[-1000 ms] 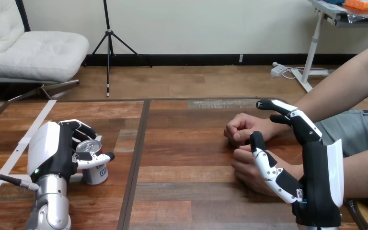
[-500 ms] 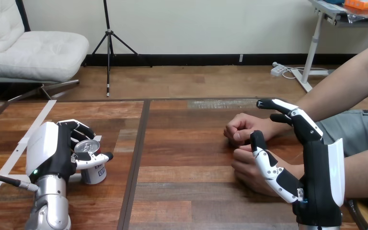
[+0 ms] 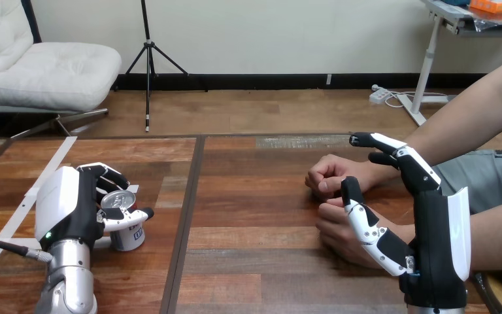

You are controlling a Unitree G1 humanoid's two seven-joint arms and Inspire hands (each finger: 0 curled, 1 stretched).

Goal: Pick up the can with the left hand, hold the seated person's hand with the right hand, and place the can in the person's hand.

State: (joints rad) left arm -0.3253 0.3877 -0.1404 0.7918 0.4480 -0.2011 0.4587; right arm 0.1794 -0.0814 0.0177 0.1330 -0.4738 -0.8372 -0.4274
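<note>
Standing on wooden table (image 3: 255, 196): can (image 3: 129, 237) in left hand (image 3: 65, 203).

Left hand closed, right hand spread

My left arm (image 3: 65, 284) comes up from seven o'clock. My left hand (image 3: 68, 209) stands with its white back turned to nine o'clock, fingers and thumb curled round the can (image 3: 131, 237). My right hand (image 3: 431, 255) rises at five o'clock, edge-on, with its fingers bent over toward ten o'clock and its thumb spread wide below them.
</note>
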